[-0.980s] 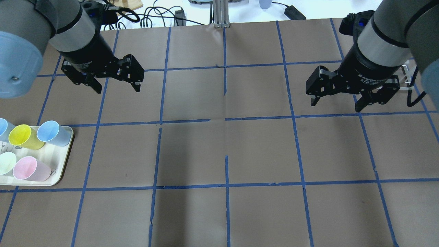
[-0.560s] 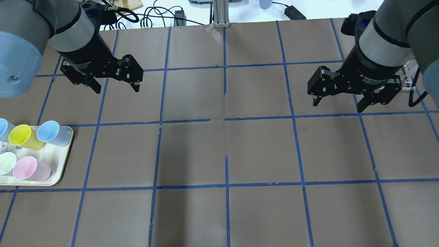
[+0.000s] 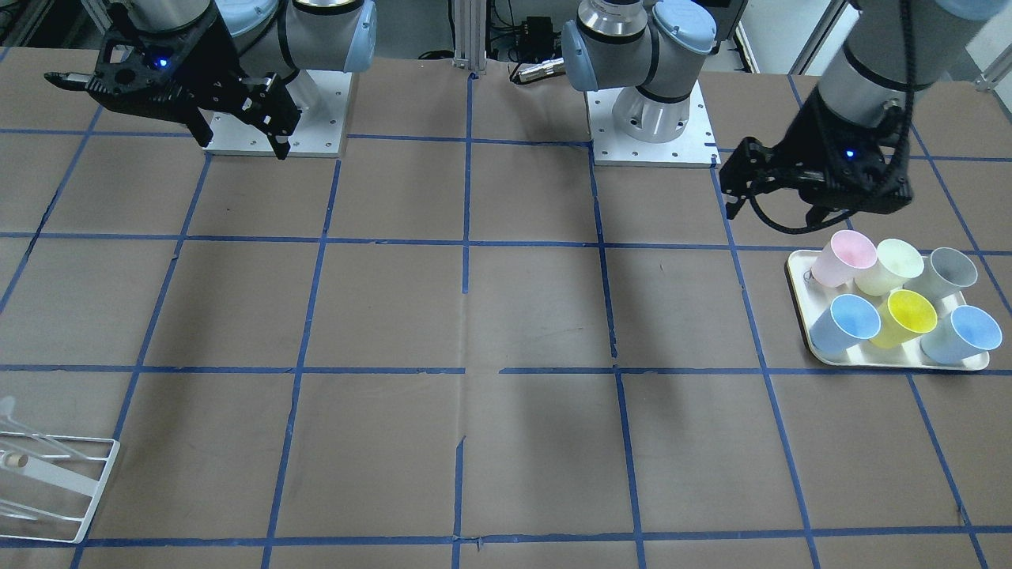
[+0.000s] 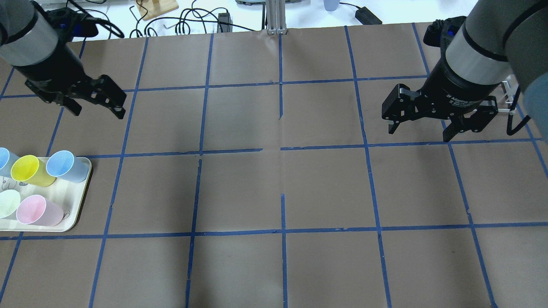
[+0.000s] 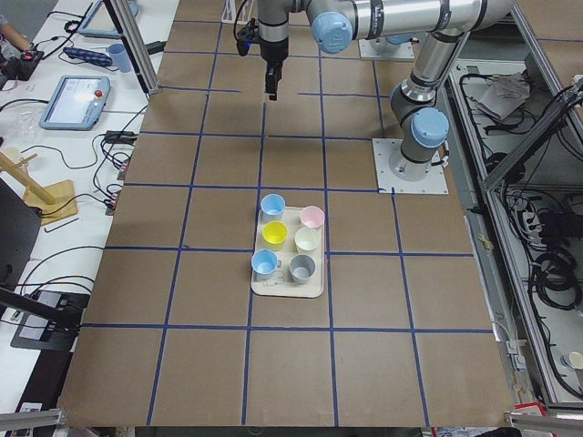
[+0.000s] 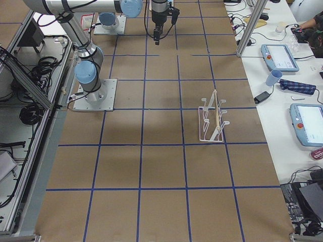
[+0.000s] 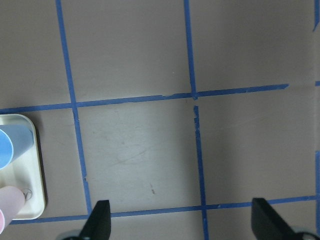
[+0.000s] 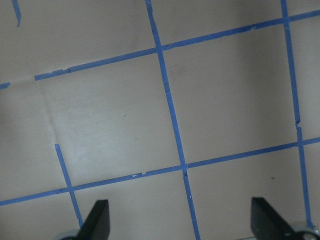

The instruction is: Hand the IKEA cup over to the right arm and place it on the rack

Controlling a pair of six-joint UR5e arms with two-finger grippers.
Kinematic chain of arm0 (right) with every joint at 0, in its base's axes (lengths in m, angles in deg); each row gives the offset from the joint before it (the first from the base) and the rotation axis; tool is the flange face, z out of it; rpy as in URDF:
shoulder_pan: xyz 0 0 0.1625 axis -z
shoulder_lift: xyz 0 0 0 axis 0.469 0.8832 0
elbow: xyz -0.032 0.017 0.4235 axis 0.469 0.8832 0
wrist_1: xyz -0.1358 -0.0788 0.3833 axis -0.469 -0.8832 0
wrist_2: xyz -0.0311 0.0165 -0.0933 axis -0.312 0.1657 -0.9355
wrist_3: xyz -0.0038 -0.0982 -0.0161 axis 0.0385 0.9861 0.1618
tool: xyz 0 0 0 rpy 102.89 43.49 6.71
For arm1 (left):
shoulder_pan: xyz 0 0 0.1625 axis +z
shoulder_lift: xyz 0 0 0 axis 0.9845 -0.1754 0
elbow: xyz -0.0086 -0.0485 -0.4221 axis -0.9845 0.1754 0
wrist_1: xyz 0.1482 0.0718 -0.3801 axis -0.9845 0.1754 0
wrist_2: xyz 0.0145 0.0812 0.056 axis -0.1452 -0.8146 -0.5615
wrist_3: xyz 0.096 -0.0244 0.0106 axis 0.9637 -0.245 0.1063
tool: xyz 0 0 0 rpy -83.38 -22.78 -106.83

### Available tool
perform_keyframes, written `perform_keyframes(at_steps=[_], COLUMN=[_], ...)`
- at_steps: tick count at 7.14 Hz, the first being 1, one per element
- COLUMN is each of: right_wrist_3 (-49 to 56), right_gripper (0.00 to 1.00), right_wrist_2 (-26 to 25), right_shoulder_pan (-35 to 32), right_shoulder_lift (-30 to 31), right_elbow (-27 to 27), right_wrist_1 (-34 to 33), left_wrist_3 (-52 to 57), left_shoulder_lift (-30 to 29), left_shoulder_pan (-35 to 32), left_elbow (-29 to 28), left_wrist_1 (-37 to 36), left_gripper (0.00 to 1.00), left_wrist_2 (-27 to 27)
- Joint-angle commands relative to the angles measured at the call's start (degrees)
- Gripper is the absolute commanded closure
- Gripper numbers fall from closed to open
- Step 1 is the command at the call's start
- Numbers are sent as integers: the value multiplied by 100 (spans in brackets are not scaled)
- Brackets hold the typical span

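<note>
The IKEA cup (image 3: 893, 265), a pale yellow-green tumbler, stands upright on the cream tray (image 3: 798, 292) among other cups; it also shows at the overhead view's left edge (image 4: 7, 204). My left gripper (image 4: 98, 112) is open and empty and hangs above the table beside the tray, apart from the cup (image 3: 773, 212). Its wrist view shows mostly bare table, with the tray's corner (image 7: 36, 165) and parts of two cups at the left edge. My right gripper (image 4: 418, 132) is open and empty over bare table (image 8: 181, 225). The white wire rack (image 6: 214, 117) stands on the right arm's side (image 3: 47, 474).
A pink cup (image 3: 842, 257), a grey cup (image 3: 949, 269), a bright yellow cup (image 3: 909, 312) and two blue cups (image 3: 846, 324) share the tray. Brown paper with blue tape lines covers the table. Cables and a wooden stand (image 4: 158, 6) lie beyond the far edge.
My left arm has swung left in the overhead view, towards the tray's side, with the gripper still open. The right arm has hardly moved.
</note>
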State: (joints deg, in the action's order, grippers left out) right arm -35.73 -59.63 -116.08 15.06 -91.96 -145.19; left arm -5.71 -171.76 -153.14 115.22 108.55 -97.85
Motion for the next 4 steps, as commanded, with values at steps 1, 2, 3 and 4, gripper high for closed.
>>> perform_keyframes(at_steps=[1,2,3,4], right_wrist_3=[4,4,39,40], right_gripper=[0,0,0,0], right_wrist_2=[878,1302,2203,3047], right_shoulder_pan=[30,100,362,756], right_shoulder_lift=[-120,-277,-436,-498], right_elbow=[5,23,32,23], right_wrist_1=[-172,-400,-498,-533], left_wrist_3=[2108,2874,3795,4535], left_shoulder_lift=[-166,-254,-290,-404], left_shoulder_pan=[1561,1898,2345,2915], left_elbow=[246,439,676,895], left_wrist_1=[-215,-661,-1022,-1260], left_gripper=[0,0,2,3], left_wrist_2=[38,-14,-32,-6])
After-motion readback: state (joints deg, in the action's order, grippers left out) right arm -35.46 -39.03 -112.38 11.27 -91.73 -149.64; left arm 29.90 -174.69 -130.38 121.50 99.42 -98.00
